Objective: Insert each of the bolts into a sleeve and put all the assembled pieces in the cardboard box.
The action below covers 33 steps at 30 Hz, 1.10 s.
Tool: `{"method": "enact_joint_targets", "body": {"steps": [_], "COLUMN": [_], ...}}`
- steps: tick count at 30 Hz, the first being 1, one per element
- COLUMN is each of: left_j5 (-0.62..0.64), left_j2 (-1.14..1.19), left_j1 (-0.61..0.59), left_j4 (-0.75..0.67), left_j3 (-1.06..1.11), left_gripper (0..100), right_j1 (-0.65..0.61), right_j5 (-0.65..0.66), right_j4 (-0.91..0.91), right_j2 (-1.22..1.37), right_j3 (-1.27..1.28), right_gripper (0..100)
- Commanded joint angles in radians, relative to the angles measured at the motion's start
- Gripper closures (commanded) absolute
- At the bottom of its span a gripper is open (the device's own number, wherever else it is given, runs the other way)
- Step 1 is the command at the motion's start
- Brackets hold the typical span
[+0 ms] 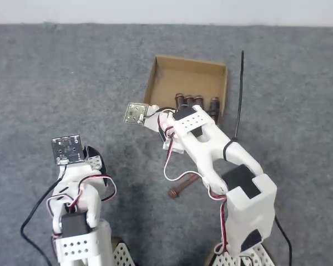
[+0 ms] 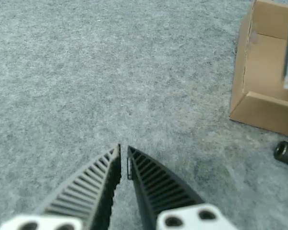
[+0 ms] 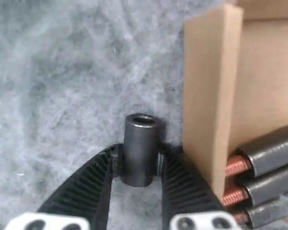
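My right gripper (image 3: 139, 154) is closing on a dark upright sleeve (image 3: 141, 148) that stands on the grey carpet just outside the cardboard box's wall (image 3: 210, 96). In the box (image 1: 172, 72) lie several assembled pieces (image 1: 197, 102), dark sleeves with copper bolt ends (image 3: 235, 165) showing. A loose copper-brown bolt (image 1: 183, 185) lies on the carpet beside the right arm (image 1: 211, 144). My left gripper (image 2: 124, 152) sits low at the near left (image 1: 94, 160), shut on nothing, well away from the box (image 2: 264, 62).
A thin black rod (image 1: 240, 94) rises at the box's right side. In the left wrist view a dark cylinder end (image 2: 287, 152) shows below the box corner. Grey carpet stretches open to the left and far side.
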Motion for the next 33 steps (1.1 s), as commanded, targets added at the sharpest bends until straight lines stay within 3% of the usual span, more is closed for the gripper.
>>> {"method": "enact_joint_targets", "body": {"steps": [1,7,12,18,33], "left_j5": [-0.009,-0.009,-0.009,-0.009,-0.009], "left_j2": [-0.009,-0.009,-0.009,-0.009,-0.009], "left_j1": [0.002,0.002,0.002,0.002,0.005], "left_j4": [-0.023,-0.023,-0.023,-0.023,-0.023], "left_j3": [-0.012,-0.012,-0.012,-0.012,-0.012], "left_gripper": [97,97,97,97,97], "right_j1": [0.018,0.022,0.044,0.101,0.14], "right_j5": [0.012,0.008,-0.158,-0.267,-0.565], "right_j4": [-0.004,0.16,0.26,0.338,0.34], "right_j2": [0.001,-0.001,-0.002,-0.041,-0.446], "right_j3": [-0.034,-0.114,-0.199,-0.221,0.184], "right_gripper": [96.7,96.9,99.2,99.1,99.1]}}
